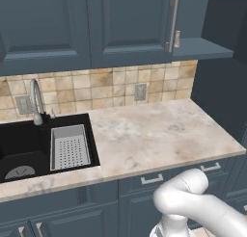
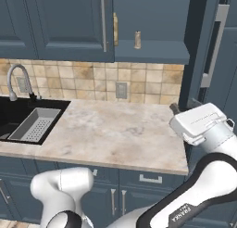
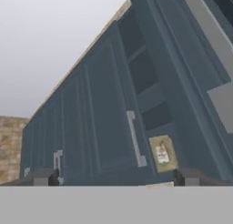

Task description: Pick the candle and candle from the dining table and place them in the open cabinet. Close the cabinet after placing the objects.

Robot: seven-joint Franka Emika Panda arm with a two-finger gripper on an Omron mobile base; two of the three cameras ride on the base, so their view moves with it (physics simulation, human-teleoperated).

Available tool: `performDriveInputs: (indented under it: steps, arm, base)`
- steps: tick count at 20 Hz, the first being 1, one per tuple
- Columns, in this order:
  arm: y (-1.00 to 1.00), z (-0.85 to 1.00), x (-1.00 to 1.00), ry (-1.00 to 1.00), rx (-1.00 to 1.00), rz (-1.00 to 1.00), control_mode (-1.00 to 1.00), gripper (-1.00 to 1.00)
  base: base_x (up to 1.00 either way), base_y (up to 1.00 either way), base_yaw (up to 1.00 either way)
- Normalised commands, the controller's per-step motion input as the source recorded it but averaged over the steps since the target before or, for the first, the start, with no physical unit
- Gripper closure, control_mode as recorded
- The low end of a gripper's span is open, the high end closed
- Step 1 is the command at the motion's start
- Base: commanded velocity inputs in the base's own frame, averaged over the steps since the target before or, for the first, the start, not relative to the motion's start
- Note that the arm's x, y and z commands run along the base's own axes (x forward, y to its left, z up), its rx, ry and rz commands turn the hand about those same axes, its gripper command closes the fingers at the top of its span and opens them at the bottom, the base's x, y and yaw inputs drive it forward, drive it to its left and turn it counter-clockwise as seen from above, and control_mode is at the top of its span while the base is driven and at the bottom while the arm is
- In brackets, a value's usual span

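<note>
The beige candle stands on the open cabinet's shelf (image 2: 152, 52), so my end effector (image 3: 116, 176), wide and empty, has only the door (image 2: 210, 51) at the right of the frame left to close.

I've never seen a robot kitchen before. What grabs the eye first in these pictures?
First, the white robot arm, curling up beside the right end of the pale marble counter. Above it the dark blue wall cabinet stands open, with a small beige candle upright on its shelf. To the left, a black sink holds a grey strainer basket.
</note>
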Motion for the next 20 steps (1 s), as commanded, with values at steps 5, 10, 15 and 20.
performDriveInputs:
  steps: [5, 10, 15, 20]
  arm:
    - [-0.34, 0.0, 0.53, -0.05, 0.09, -0.01, -1.0, -1.0]
    - [-0.52, 0.0, 0.41, -0.04, 0.14, -0.03, -1.0, -1.0]
    - [-0.6, 0.0, 0.09, -0.03, 0.11, -0.05, -1.0, -1.0]
    - [-0.58, 0.0, 0.0, -0.05, 0.11, -0.01, -1.0, -1.0]
  base:
    - [0.0, 0.0, 0.0]
    - [0.0, 0.0, 0.0]
    - [0.0, 0.0, 0.0]
    - [0.0, 0.0, 0.0]
